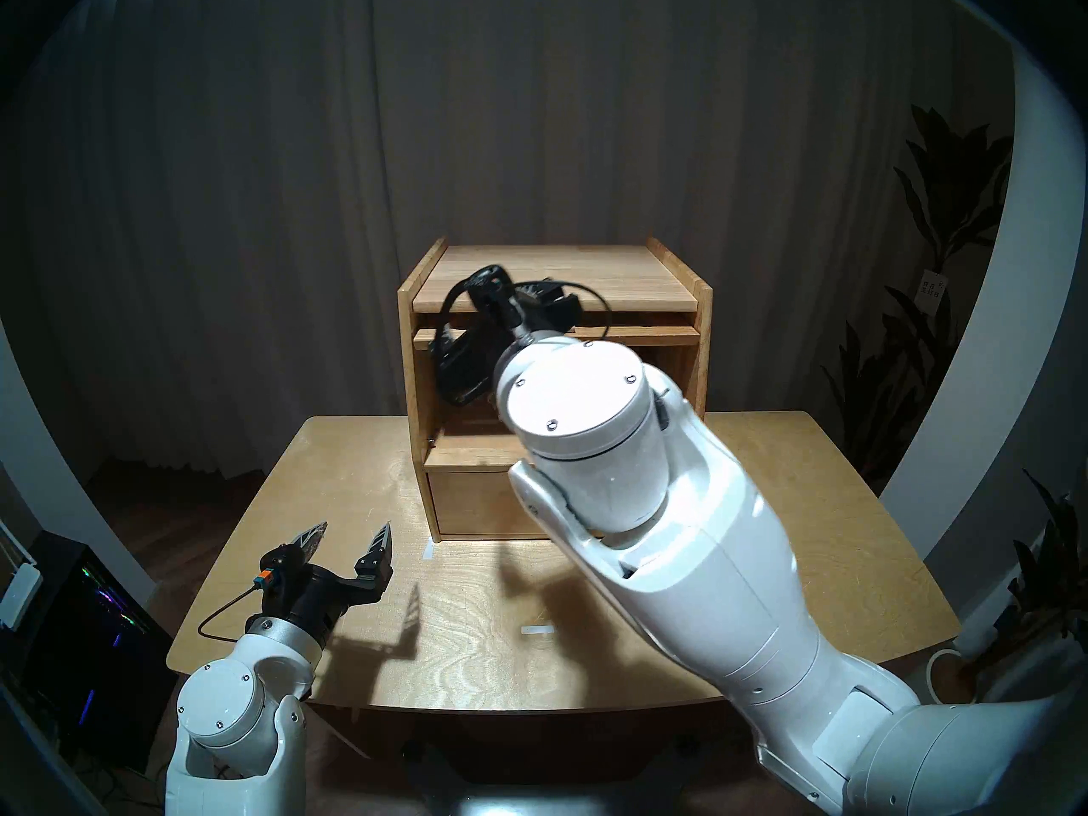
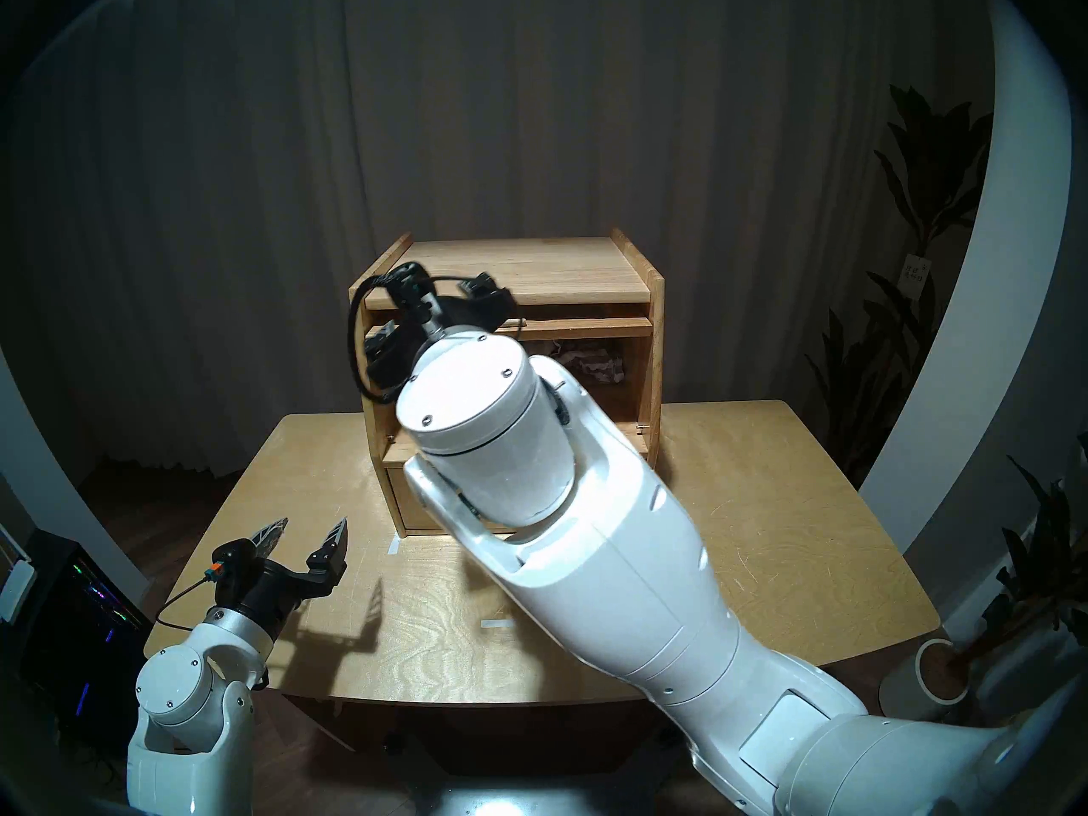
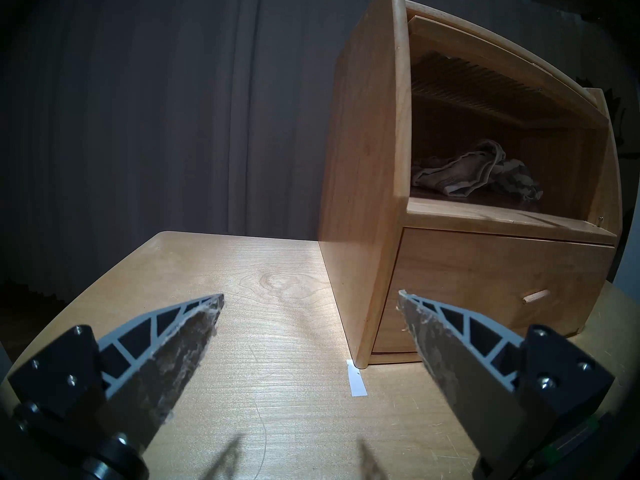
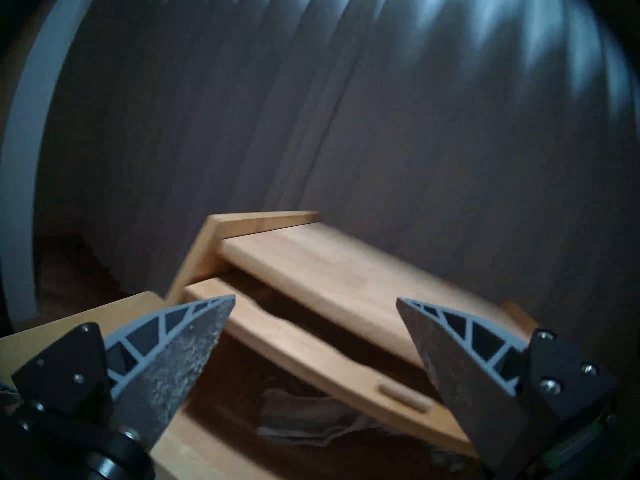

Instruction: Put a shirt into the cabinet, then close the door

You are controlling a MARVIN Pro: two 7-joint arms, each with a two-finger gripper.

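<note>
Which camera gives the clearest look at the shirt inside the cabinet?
The left wrist view: the shirt lies crumpled and unobstructed in the cabinet compartment. The head right view shows only a patch beside the right arm, the head left view hides it, and the right wrist view shows a blurred bit.

head pair high, wrists close, all facing cabinet (image 1: 671,302)

Light-wood boxy cabinet (image 3: 360,191) compartment mouth unblocked; raised wood door panel (image 4: 311,347) caps it; crumpled striped shirt (image 3: 478,174) fills far floor. Bare wooden surface (image 1: 471,638) near-left.
</note>
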